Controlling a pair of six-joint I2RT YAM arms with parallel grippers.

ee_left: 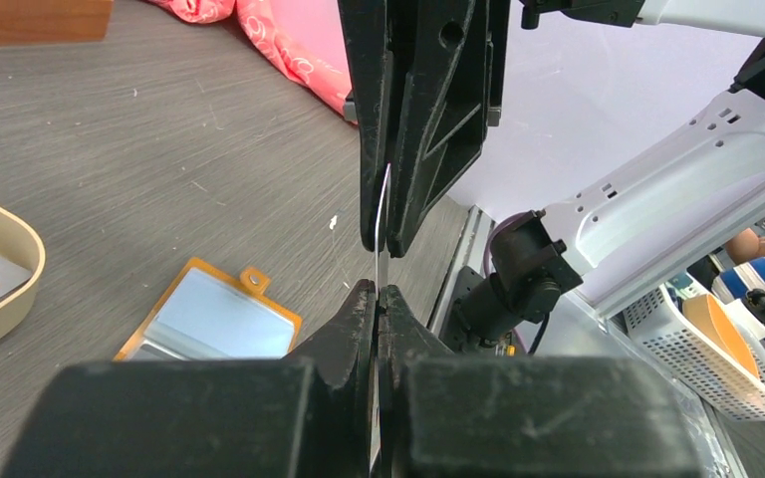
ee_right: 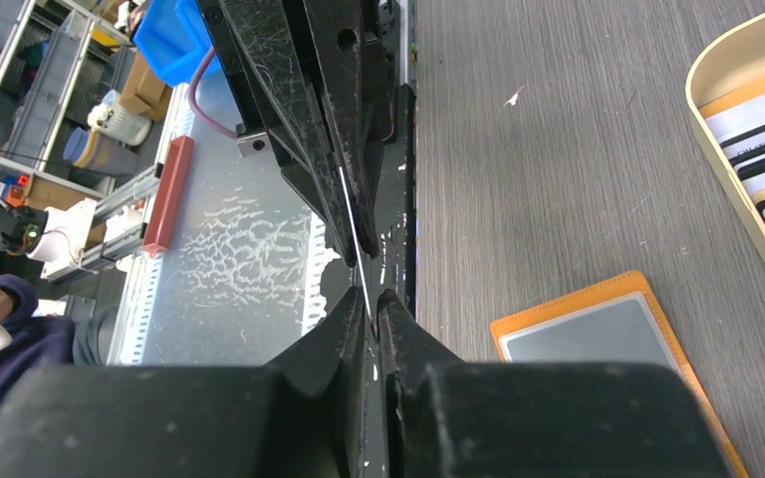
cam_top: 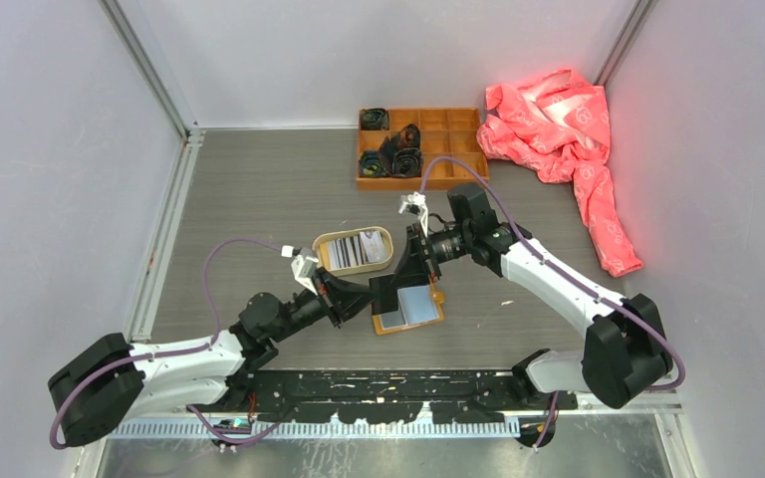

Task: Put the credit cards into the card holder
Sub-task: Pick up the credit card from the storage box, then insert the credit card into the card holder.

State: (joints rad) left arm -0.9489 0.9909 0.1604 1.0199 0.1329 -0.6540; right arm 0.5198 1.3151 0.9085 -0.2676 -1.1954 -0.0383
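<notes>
Left tool (ee_left: 379,299) and right tool (ee_right: 372,309) both pinch one credit card (ee_left: 382,209) over grey table (cam_top: 259,199).

Flat folding card holder (cam_top: 413,311): mustard-orange outside, pale grey lining. Rectangular credit cards (cam_top: 354,251) in oval tan tray (cam_top: 317,255): white with dark stripes. Crumpled cloth (cam_top: 558,119): pink, white print. Table (cam_top: 259,199): grey wood-grain.

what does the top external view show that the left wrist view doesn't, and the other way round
Only the top external view shows the dark items in the cells of the compartment box and the row of striped cards in the tray.

Only the left wrist view shows the thin edge of a credit card, pinched by the left gripper near the camera and by the right gripper opposite.

Both show the open card holder, the pink cloth and the tray.
</notes>
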